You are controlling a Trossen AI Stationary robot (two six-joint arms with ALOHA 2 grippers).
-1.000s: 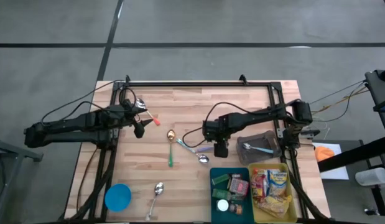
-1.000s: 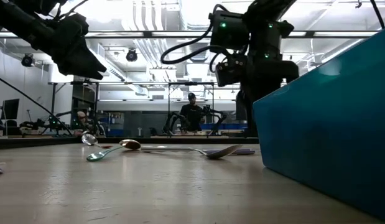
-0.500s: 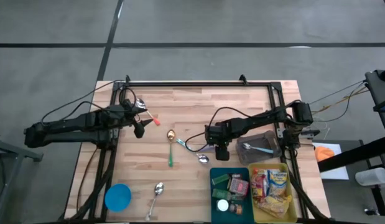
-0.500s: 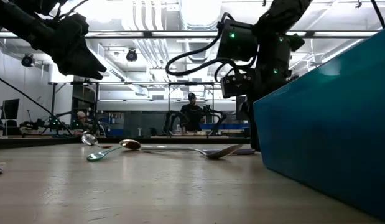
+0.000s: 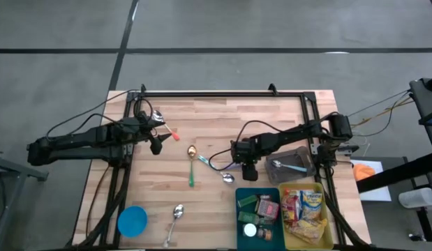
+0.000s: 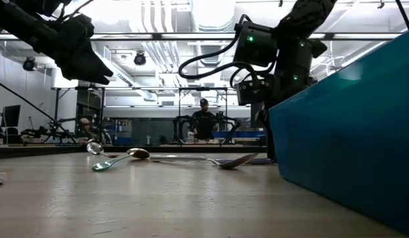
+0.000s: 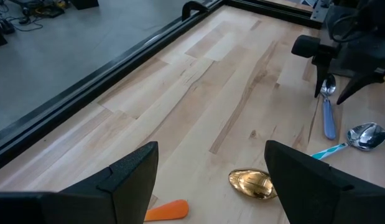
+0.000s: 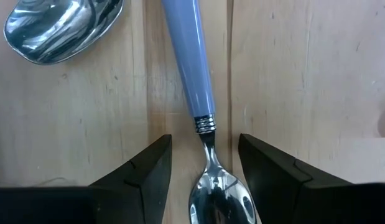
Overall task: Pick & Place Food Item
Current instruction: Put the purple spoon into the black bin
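My right gripper (image 5: 248, 171) points down at the table's middle, just beyond the far edge of the teal bin (image 5: 257, 194). Its fingers are open and stand on either side of the neck (image 8: 205, 134) of a blue-handled spoon (image 8: 191, 68) without touching it. The spoon lies flat on the wood. Food items fill the teal bin, and snack packs (image 5: 304, 209) fill the yellow bin beside it. My left gripper (image 5: 157, 146) hovers open above the table's left part, with nothing between its fingers (image 7: 133, 177).
More spoons lie around: a silver bowl (image 8: 61, 25) beside the blue handle, a gold-bowled, green-handled one (image 5: 191, 164), and a silver one (image 5: 175, 213) near the front. A grey tray (image 5: 292, 164) holds utensils on the right. There is also a blue disc (image 5: 132, 221) and an orange piece (image 7: 167, 210).
My right gripper has sunk toward the table over the blue-handled spoon and shifted slightly toward the near edge. Its fingers keep the same gap. The spoons have not moved.
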